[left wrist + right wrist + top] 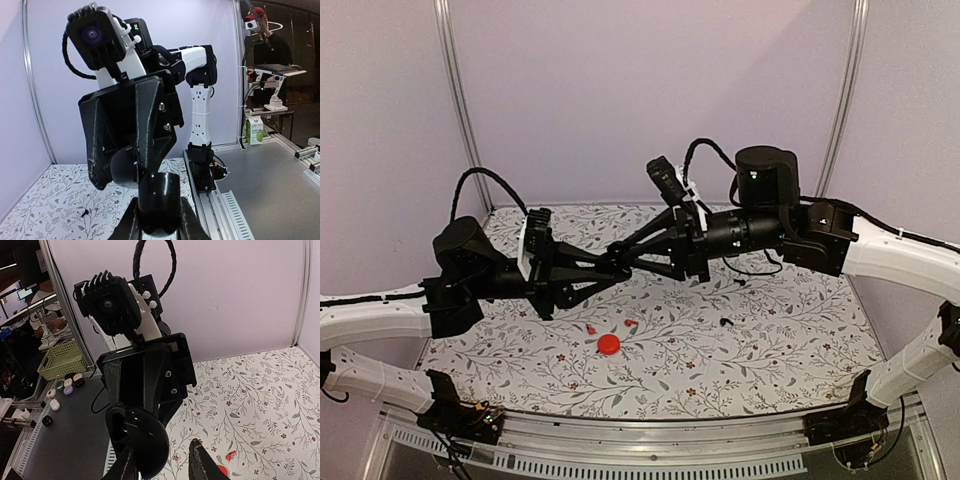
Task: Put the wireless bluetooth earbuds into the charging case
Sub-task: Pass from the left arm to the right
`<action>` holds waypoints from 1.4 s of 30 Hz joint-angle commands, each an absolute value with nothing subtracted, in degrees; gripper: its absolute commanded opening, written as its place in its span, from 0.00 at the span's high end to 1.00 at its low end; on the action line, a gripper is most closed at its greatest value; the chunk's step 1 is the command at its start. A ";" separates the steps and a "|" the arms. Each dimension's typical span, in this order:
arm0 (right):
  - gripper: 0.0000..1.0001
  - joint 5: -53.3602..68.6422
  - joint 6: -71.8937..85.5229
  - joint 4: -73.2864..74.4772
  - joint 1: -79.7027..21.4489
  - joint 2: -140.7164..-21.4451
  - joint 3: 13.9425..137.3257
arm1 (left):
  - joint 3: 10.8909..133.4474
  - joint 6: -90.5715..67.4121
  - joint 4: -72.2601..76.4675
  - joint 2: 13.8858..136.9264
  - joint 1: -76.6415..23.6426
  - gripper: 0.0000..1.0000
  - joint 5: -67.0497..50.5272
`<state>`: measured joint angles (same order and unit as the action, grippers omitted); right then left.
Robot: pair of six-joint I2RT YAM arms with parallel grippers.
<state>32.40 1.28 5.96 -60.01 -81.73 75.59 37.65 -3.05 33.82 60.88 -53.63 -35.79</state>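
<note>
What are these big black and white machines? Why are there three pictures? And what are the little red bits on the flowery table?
They are two robot arms. Each ends in a two-finger pincher called a gripper. One picture looks down from above. The other two come from small cameras on the arms' wrists, so each one sees the other arm up close. The left gripper is pinching a round black case. The right gripper has its fingers on either side of that case, but I cannot tell if it is squeezing. On the table lie a round red case, two tiny red earbuds and two tiny black earbuds.
</note>
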 commanded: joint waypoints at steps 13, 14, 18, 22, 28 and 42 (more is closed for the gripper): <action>0.76 36.27 0.62 6.49 -60.73 -83.47 78.13 | 38.23 -2.07 34.28 61.41 -54.40 1.00 -37.00; 0.76 36.39 0.62 6.50 -60.73 -83.55 78.13 | 38.23 -2.06 34.28 61.43 -54.36 1.00 -36.94; 0.76 36.69 0.62 6.82 -60.82 -83.92 78.22 | 38.23 -1.86 34.28 61.26 -54.36 1.00 -37.00; 0.82 36.87 0.62 6.91 -60.82 -83.90 78.31 | 38.23 -1.85 34.28 61.42 -54.32 1.00 -37.16; 0.93 37.44 0.62 7.44 -60.82 -83.87 78.35 | 38.10 -1.85 34.10 61.26 -54.36 1.00 -36.68; 1.00 34.04 -2.92 10.08 -60.83 -82.83 78.75 | 38.33 -0.79 30.14 60.21 -54.38 0.73 -33.13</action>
